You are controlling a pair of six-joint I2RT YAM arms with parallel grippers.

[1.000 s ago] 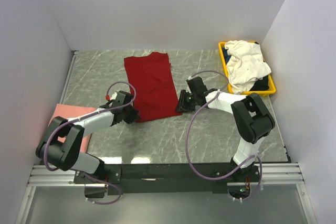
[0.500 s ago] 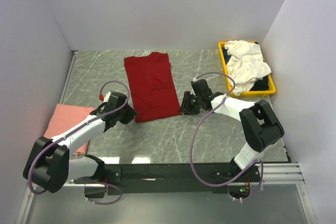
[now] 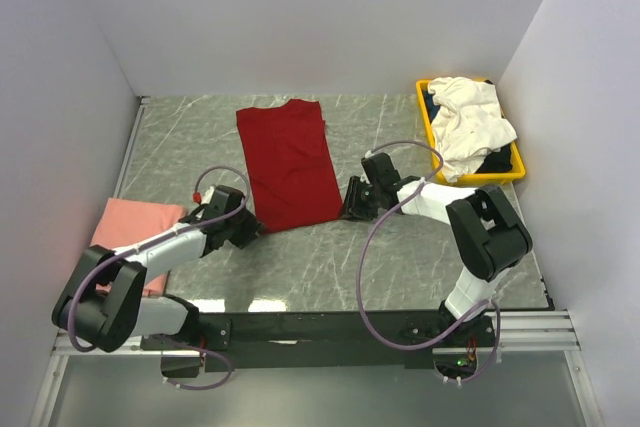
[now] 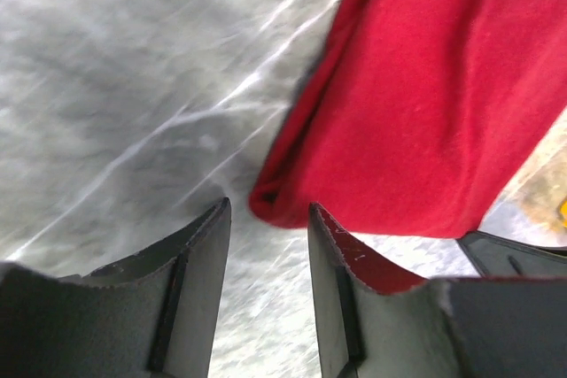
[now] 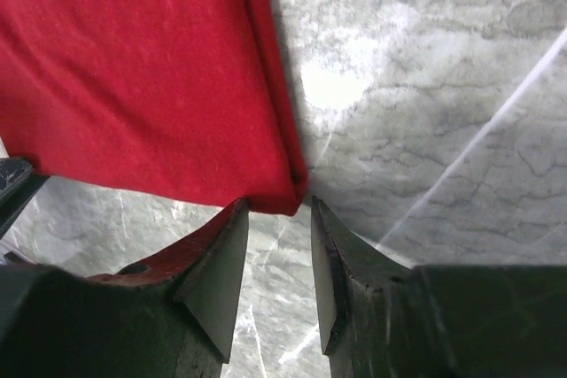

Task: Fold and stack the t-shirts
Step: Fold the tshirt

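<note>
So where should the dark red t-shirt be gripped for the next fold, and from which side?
Take the dark red t-shirt by its two near corners, coming in low over the table from the near edge. It lies flat as a long strip, and each corner sits just ahead of an open gripper: the left gripper at the left corner, the right gripper at the right.

Three shirts before me: one flat, one folded, one heaped.
The large dark red cloth t-shirt point(image 3: 290, 162) lies flat in the middle as a long folded panel. The salmon-pink t-shirt point(image 3: 125, 232) sits folded at my left, and the cream-white t-shirt point(image 3: 468, 125) lies crumpled over the yellow plastic bin point(image 3: 424, 112).
</note>
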